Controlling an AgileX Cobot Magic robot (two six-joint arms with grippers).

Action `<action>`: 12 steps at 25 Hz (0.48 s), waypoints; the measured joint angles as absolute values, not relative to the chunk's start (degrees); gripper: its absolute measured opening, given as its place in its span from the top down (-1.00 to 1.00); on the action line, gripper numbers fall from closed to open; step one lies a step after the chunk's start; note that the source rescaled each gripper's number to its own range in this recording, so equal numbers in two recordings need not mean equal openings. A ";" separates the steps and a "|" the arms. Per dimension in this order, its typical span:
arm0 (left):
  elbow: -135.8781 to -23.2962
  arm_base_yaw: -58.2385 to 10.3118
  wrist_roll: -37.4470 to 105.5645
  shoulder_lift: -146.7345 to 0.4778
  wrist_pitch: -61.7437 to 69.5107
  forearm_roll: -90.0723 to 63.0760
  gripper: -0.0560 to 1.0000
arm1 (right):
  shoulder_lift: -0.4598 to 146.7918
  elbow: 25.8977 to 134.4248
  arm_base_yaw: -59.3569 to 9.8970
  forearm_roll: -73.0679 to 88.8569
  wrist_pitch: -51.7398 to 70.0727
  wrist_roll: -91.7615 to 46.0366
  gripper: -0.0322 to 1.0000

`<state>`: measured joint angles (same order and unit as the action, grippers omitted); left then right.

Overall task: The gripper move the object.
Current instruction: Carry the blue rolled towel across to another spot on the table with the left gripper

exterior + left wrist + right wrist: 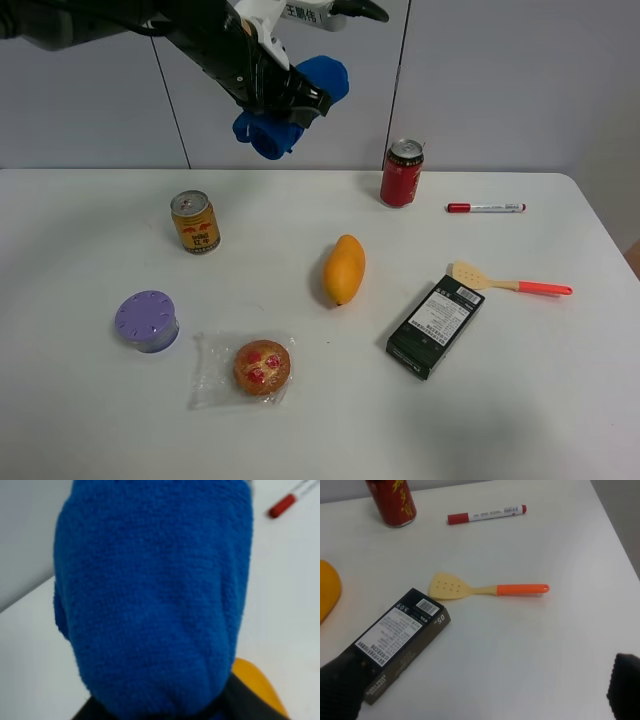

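Observation:
The blue cloth bundle [323,76] hangs high above the table's back edge, held in my left gripper [288,103], the black claw of the arm coming in from the upper left. One lump sticks out each side of the claw. In the left wrist view the cloth [150,595] fills the middle of the picture and hides the fingertips; only a dark finger [242,702] shows below it. The orange-yellow mango [343,269] lies mid-table, below and right of the cloth. My right gripper [480,692] is open and empty above the table's right side, out of the exterior view.
A red can [402,172] and a red marker [485,208] sit at the back right. A yellow can [195,222], a purple round container [146,320] and a wrapped pastry [262,367] are on the left. A black box [436,325] and a yellow spatula [510,283] lie on the right.

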<state>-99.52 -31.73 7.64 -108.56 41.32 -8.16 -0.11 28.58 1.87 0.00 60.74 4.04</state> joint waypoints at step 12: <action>-99.52 -42.69 -10.62 -110.72 31.05 -10.46 0.88 | -0.11 28.58 1.87 0.00 60.74 4.04 -1.00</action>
<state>-99.52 -42.69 -10.62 -110.72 31.05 -10.46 -0.11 28.58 1.87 0.00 60.74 4.04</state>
